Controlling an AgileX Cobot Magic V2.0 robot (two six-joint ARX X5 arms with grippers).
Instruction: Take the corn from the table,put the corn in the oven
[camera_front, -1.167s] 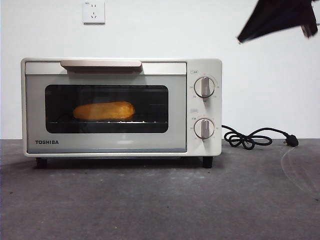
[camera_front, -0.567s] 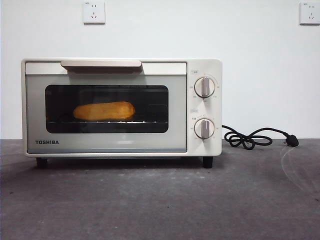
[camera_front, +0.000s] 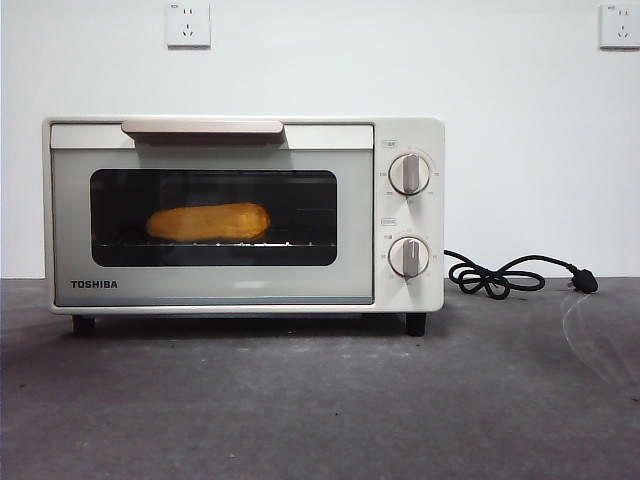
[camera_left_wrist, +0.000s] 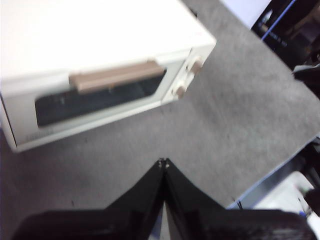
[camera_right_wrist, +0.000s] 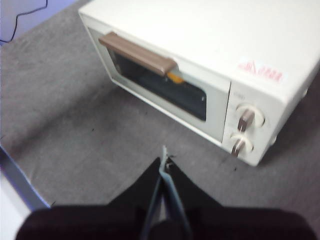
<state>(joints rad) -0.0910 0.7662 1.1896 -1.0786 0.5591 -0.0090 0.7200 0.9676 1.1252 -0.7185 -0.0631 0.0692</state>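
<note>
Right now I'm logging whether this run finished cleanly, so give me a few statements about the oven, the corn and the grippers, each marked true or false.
1. The corn lies inside the oven, on the wire rack behind the glass. True.
2. The oven door hangs open. False: it is shut, with the handle up at the top edge.
3. The left gripper holds the corn. False: its jaws are shut on nothing, above the table in front of the oven.
4. The right gripper has its jaws shut and holds nothing. True.
5. The cord is plugged into a wall socket. False: its plug lies on the table beside the oven.
</note>
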